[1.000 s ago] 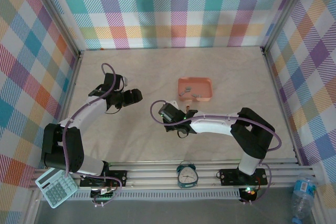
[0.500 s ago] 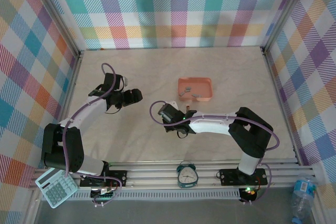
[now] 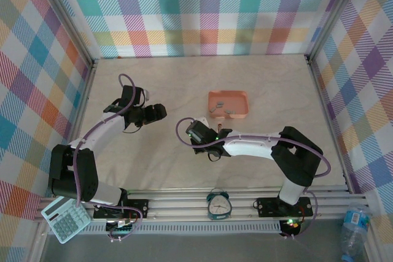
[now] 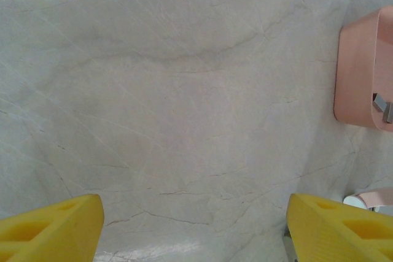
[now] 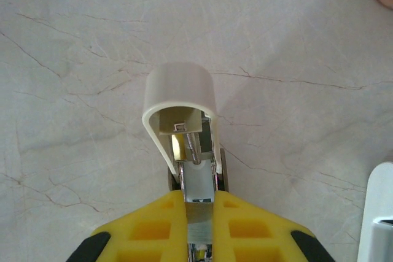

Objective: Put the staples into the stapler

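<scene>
Staples [image 4: 380, 102] lie in the pink tray [image 4: 353, 72], right of centre and toward the far side. Just near of the tray, the right gripper [image 5: 199, 207] holds a strip of staples over the stapler [image 5: 182, 105], whose white lid is raised. To the left, the left gripper [image 4: 193, 231] hangs over the table [image 4: 184, 90], jaws apart.

A grey strip of staples is between the pinching fingers of the right gripper [image 5: 199, 199]. The left wrist picture's right edge cuts off the pink tray [image 4: 359, 72] and the staples [image 4: 381, 105] in it. From above they are too small to count.
</scene>
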Controlling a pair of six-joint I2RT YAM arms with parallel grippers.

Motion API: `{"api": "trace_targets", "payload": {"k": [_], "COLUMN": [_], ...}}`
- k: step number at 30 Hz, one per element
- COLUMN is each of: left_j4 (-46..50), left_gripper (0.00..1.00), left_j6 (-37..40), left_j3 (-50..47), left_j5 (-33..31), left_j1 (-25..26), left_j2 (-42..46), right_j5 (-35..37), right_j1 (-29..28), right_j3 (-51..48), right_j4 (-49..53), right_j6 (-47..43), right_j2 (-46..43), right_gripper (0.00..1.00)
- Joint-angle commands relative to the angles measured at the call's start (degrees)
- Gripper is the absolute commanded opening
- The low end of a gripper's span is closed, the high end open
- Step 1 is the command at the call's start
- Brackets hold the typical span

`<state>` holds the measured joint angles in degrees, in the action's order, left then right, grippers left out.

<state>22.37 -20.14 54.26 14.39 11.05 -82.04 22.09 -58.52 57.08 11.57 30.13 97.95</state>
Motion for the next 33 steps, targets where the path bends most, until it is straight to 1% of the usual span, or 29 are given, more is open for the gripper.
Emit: {"api": "trace_targets", "payload": {"k": [1,33], "left_j4": [-0.26,-0.05], "left_gripper": [0.78,0.78], "left_j6": [-0.61,-0.25], "left_j3": [-0.11,-0.03], "left_j5": [1.08,0.72], "left_j1": [-1.02,-1.03], "left_j2": [-0.59,-0.50], "right_j5": [0.44,-0.07], "right_j1": [-0.45,-0.47], "right_j3": [-0.64,1.39], "right_j4": [-0.77,2.35], "right_j6": [-1.18,-1.57], "right_j2": [-0.89,2.15], "right_gripper": [0.12,0.11]}}
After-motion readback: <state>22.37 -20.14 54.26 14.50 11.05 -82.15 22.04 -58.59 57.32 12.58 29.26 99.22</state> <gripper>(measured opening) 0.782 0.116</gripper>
